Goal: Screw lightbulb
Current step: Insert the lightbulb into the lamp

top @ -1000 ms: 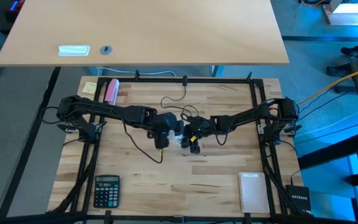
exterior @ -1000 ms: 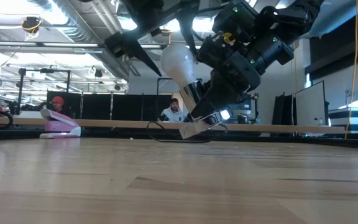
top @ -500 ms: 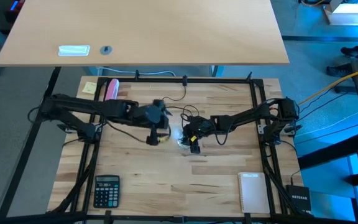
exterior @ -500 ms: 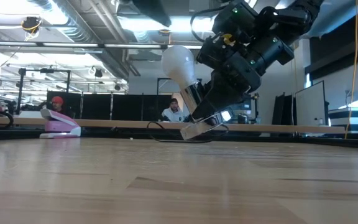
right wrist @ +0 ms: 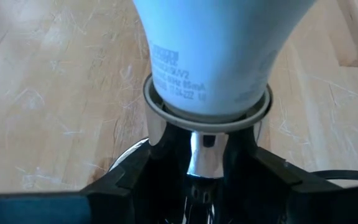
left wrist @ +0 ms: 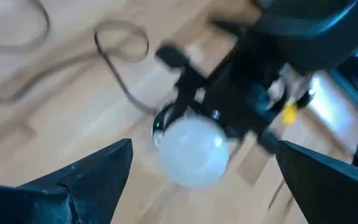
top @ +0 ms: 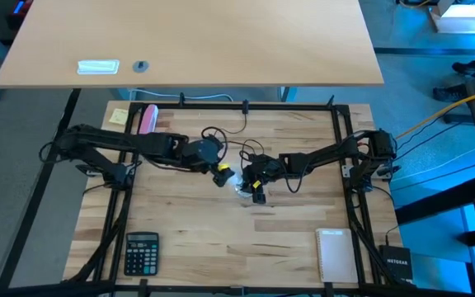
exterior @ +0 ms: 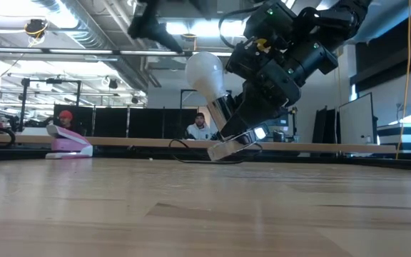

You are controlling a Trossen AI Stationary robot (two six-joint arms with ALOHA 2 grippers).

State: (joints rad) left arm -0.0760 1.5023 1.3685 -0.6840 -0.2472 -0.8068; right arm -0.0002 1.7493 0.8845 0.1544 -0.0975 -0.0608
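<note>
High view shows both dark arms reaching toward the middle of the wooden table [top: 221,239], where the lightbulb [top: 242,185] sits tilted in a silver socket [right wrist: 207,146]. The right gripper [top: 256,183] is clamped on that socket just above the tabletop, with the bulb's white globe [exterior: 205,73] pointing up and away from it. The left gripper [top: 218,172] hovers just beside the bulb with its fingers [left wrist: 86,177] spread wide and touching nothing.

Both arms reach toward the desk's middle. The left end effector [left wrist: 197,180] is spread wide open. The right end effector [right wrist: 197,180] is only partly closed.
</note>
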